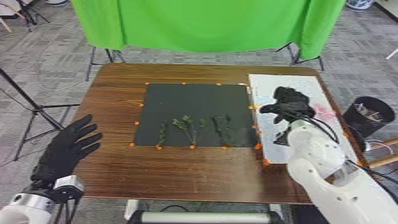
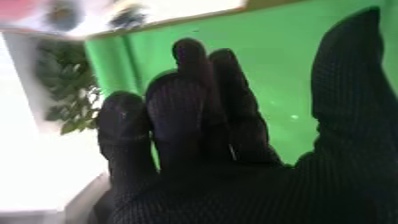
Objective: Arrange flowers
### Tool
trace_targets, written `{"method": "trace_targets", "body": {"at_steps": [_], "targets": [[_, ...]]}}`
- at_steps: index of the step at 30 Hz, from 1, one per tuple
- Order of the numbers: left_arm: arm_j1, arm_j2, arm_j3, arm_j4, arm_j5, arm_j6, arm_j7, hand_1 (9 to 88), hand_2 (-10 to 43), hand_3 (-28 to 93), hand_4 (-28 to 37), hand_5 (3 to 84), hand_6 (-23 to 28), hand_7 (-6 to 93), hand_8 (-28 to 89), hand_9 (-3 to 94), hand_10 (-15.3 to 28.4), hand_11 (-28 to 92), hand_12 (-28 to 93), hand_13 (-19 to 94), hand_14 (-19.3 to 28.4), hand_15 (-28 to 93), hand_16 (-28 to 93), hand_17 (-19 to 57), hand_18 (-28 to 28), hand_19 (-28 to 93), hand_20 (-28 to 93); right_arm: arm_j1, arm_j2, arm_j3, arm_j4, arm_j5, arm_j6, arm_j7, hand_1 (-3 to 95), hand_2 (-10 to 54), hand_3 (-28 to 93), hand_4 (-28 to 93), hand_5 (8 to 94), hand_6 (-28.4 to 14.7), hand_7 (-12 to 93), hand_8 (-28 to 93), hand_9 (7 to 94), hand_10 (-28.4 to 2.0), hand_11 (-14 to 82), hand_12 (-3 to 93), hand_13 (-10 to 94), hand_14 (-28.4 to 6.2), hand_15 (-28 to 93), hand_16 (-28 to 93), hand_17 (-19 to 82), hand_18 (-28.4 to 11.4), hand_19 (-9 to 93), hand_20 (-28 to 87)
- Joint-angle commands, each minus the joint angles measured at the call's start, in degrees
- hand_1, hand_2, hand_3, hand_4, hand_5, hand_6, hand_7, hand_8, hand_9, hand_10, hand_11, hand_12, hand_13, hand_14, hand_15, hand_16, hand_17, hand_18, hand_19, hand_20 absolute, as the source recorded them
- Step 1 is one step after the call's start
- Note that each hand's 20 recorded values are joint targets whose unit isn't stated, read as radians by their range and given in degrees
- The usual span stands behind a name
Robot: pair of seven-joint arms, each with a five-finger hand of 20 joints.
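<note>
Brown wooden table (image 1: 178, 175), dark mat (image 1: 191, 100), white sheet (image 1: 269, 84) just beside it

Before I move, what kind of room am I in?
Probably a lab or test studio: a green cloth hangs beyond the table, a black stand stands to its left, and the floor looks like grey carpet.
</note>
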Motion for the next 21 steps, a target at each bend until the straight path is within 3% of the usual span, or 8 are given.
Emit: {"method": "trace_targets", "body": {"at_steps": [1, 8, 10, 12, 14, 21], "targets": [[1.17, -0.02, -0.23, -0.3, -0.37, 0.63, 0.42, 24.6, -2.8, 70, -24.2, 27.2, 2.8, 20.4, -11, 22.7, 12.5, 21, 16, 19, 16.5, 30, -1, -9.3, 23.0, 42, 7, -3.23, 6.62, 3.1, 2.7, -1.63, -2.42, -2.15, 27.7, -8.8, 85, -22, 37.5, -8.3, 36, -13, 43.2, -15.8, 30.2, 22.6, 58, -10.9, 79, 25, 36, -21.1, 93, 57], [1.24, 0.08, -0.39, -0.12, -0.44, 0.16, 0.13, 24.6, -2.7, 69, -24.3, 27.1, 2.7, 20.3, -11, 22.6, 12.3, 21, 15, 19, 16.5, 30, -1, -9.3, 23.0, 42, 7, -3.2, 8.13, 0.65, 5.33, -3.13, -0.77, -2.14, 28.7, -9.5, 86, -24, 41.1, -6.7, 36, -14, 48.4, -13.6, 28.7, 21.4, 60, -10.3, 79, 24, 37, -21.6, 93, 58], [1.03, 0.11, -0.2, -0.08, -0.3, 0.02, 0.05, 24.6, -2.7, 70, -24.2, 27.1, 2.8, 20.3, -11, 22.7, 12.4, 21, 15, 19, 16.5, 30, -1, -9.4, 23.1, 42, 7, -3.02, 8.46, -0.24, 6.71, -4.19, 1.74, -3.75, 29.1, -9.5, 86, -25, 41.6, -6.4, 36, -14, 49.2, -13.0, 29.0, 21.6, 61, -10.1, 79, 24, 37, -21.6, 93, 59], [0.81, 0.48, 0.2, -0.02, -0.47, -0.01, -0.08, 24.5, -2.7, 70, -24.2, 27.1, 2.8, 20.3, -11, 22.7, 12.4, 21, 15, 19, 16.5, 30, -1, -9.3, 23.1, 42, 7, -2.32, 9.41, -2.79, 8.75, -5.73, 7.68, -4.15, 29.8, -9.5, 86, -25, 42.6, -5.9, 38, -14, 50.5, -12.6, 30.2, 21.8, 62, -9.3, 79, 24, 38, -21.0, 93, 59], [0.89, 0.11, 0.3, -0.11, -0.22, -0.39, -0.29, 24.5, -2.7, 70, -24.3, 27.1, 2.8, 20.3, -11, 22.7, 12.5, 21, 15, 19, 16.6, 30, -1, -9.4, 23.1, 42, 7, -2.3, 10.04, -4.17, 9.66, -7.78, 11.29, -4.07, 30.3, -9.5, 87, -26, 43.8, -5.2, 39, -15, 51.9, -12.4, 31.1, 21.9, 64, -8.9, 80, 25, 40, -20.7, 93, 61], [0.63, -0.1, 0.22, 0.09, 0.01, -0.69, -0.85, 24.5, -2.7, 70, -24.2, 27.1, 2.8, 20.4, -11, 22.7, 12.5, 21, 15, 19, 16.5, 30, -1, -9.3, 23.0, 42, 7, 0.1, 10.65, -8.05, 11.84, -10.33, 15.8, -2.55, 31.2, -9.5, 86, -28, 47.6, -4.1, 41, -16, 56.0, -12.4, 33.6, 22.6, 68, -7.7, 81, 25, 42, -20.3, 93, 62]]}}
